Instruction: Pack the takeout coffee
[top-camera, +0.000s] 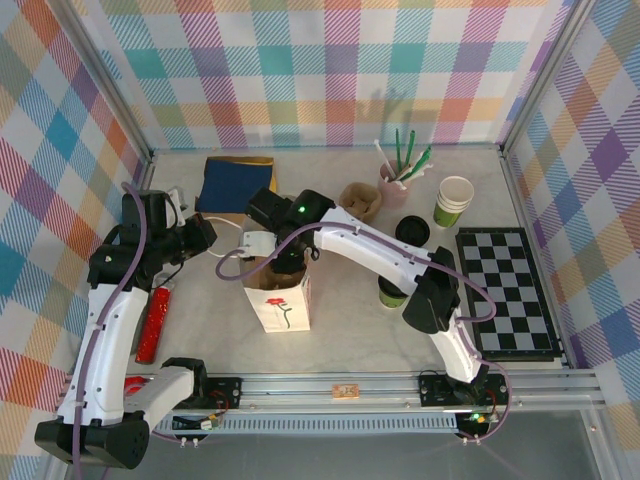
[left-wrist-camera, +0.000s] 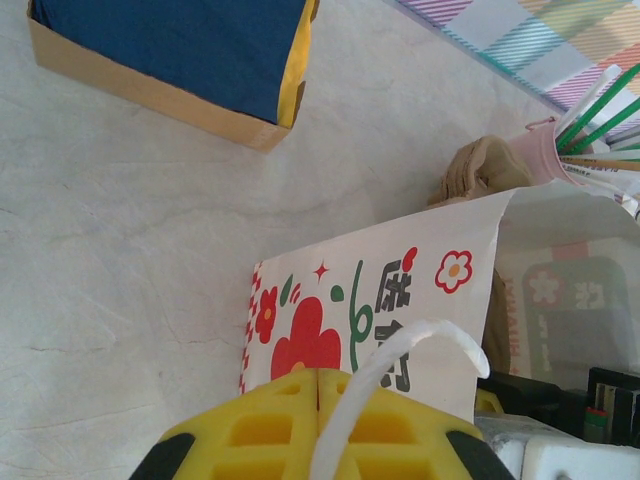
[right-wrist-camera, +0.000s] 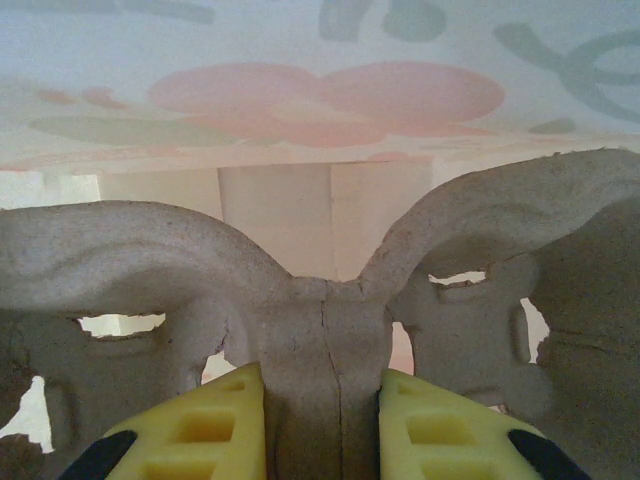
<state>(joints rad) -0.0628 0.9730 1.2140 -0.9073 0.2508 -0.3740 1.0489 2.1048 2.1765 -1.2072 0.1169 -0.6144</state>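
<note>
From where I stand, the table (top-camera: 200, 305) has its freest stretch to the left of and in front of the paper bag (top-camera: 278, 297). The right side is more crowded: the chessboard (top-camera: 505, 290) lies along the right edge, and the near rail (top-camera: 350, 380) closes off the front. The bag stands just left of centre, and the right arm reaches into its mouth.

The takeout coffee (top-camera: 391, 296) stands on the table to the right of the bag, between it and the chessboard, tucked partly under the right arm's forearm. It is upright, long axis vertical, dark lid up (the arm hides part of the top).

The overhead view gives that layout, and the wrist cameras give the grips. The left gripper (left-wrist-camera: 318, 395) has its yellow fingers pressed together on the bag's white cord handle (left-wrist-camera: 425, 335), with the blue box (left-wrist-camera: 170, 50) on the table beyond. The right gripper (right-wrist-camera: 322, 385) is clamped on the middle rib of a pulp cup carrier (right-wrist-camera: 320, 325), with printed bag paper close behind it.
</note>
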